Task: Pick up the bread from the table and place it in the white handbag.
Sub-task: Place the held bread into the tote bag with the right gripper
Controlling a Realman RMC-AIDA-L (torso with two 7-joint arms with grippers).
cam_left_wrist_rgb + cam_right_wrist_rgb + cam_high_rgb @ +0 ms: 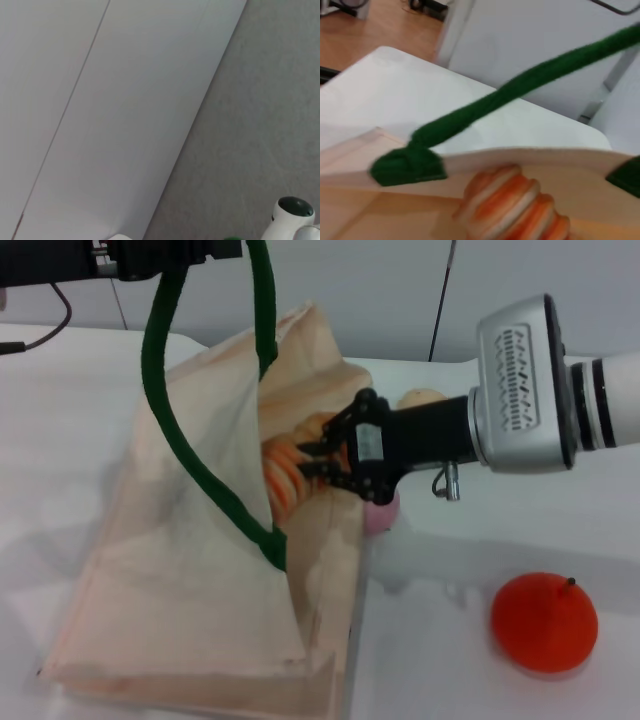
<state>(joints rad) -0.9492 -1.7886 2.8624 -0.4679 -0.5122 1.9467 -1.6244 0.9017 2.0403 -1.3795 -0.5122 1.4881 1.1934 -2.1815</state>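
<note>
Right gripper [318, 462] clamped on bread [285, 472]

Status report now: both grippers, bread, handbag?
Right gripper shut on striped orange-cream bread, inside cream fabric handbag mouth. Left gripper unseen, green handle raised. Nothing blocking.

— Where is the bread [285, 472]?

— Inside the mouth of the white handbag [190, 590], clamped in the right gripper [318, 462], whose black fingers reach in from the right. Orange and cream ridges show past the fabric edge.

— And the bag?

— It lies on the white table [500, 540], its mouth lifted open; one green handle [170, 410] runs up to the left arm at the top edge, where the left gripper is cut off from sight.

— Anything else?

— A pink ball [380, 515] just below the right gripper, a tan bun [420, 398] behind it, an orange-red fruit [544, 622] well apart at the near right.
</note>
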